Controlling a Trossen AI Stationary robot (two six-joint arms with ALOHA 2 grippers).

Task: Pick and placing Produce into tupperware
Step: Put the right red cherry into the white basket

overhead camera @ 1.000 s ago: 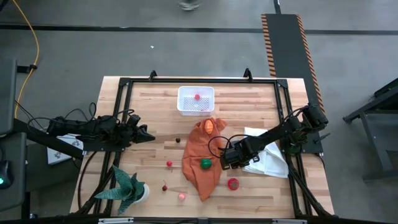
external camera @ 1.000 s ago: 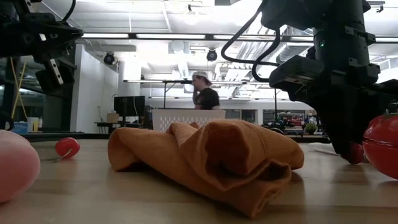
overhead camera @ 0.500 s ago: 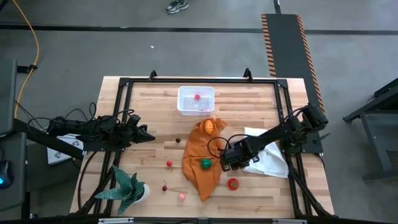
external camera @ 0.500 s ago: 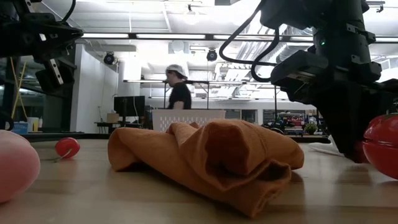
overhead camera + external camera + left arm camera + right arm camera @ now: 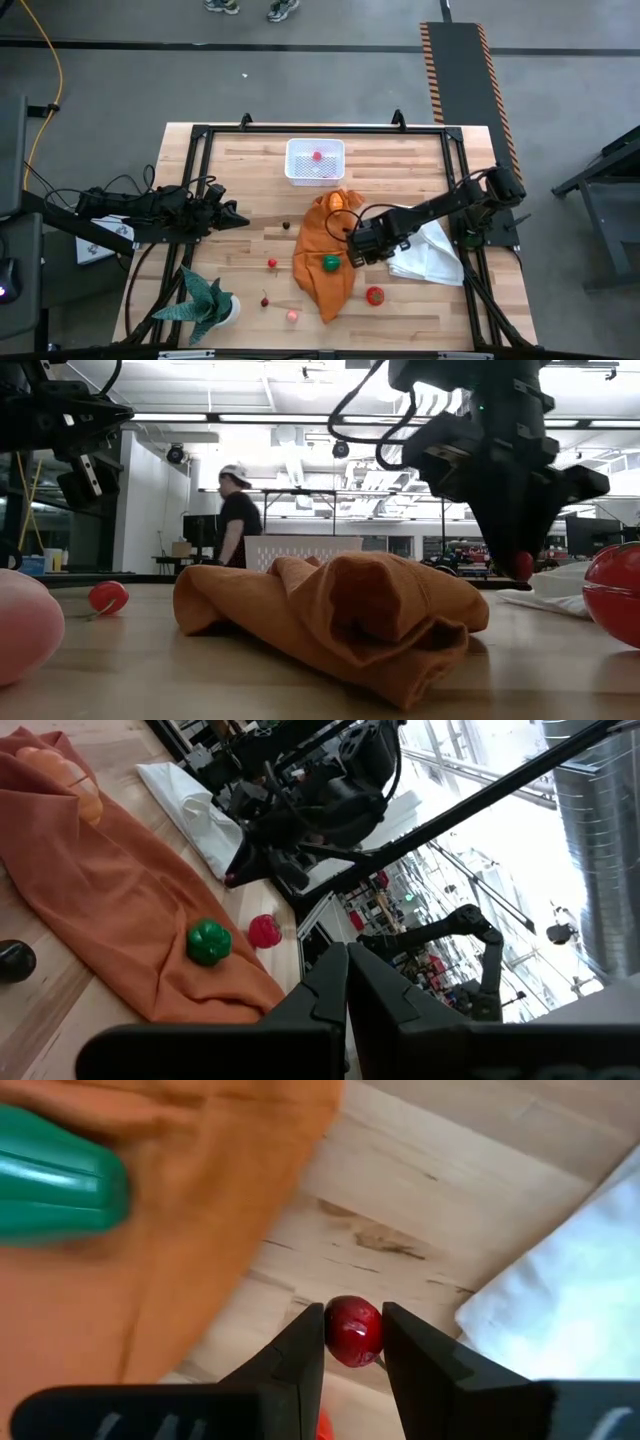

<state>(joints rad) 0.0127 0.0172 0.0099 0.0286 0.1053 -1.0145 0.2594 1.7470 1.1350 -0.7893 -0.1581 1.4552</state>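
My right gripper (image 5: 353, 256) hangs at the right edge of the orange cloth (image 5: 322, 258), shut on a small red cherry-like piece of produce (image 5: 352, 1331). The white tupperware tub (image 5: 315, 170) stands at the far middle of the table with one red piece (image 5: 317, 155) in it. A green piece (image 5: 331, 263) and an orange piece (image 5: 338, 200) lie on the cloth. A red tomato-like piece (image 5: 374, 294) lies on the wood. My left gripper (image 5: 240, 219) waits shut at the table's left, level above the wood. My right gripper pinches the small red ball by its two sides (image 5: 330, 1332) between its two fingertips (image 5: 306, 1342). The fingers come from above, pointing steeply down. The ball (image 5: 520, 565) sits at their free ends, lifted clear of the table.
A white cloth (image 5: 432, 248) lies right of the right gripper. Small dark, red and pink pieces (image 5: 272, 263) are scattered on the wood left of the orange cloth. A green spiky potted plant (image 5: 205, 303) stands at the near left corner. A person (image 5: 238, 510) walks in the room behind.
My right gripper has risen with the small red ball and gone a little toward the table's left and far edge, toward the orange cloth. The ball, low at the table before, now hangs clear above it.
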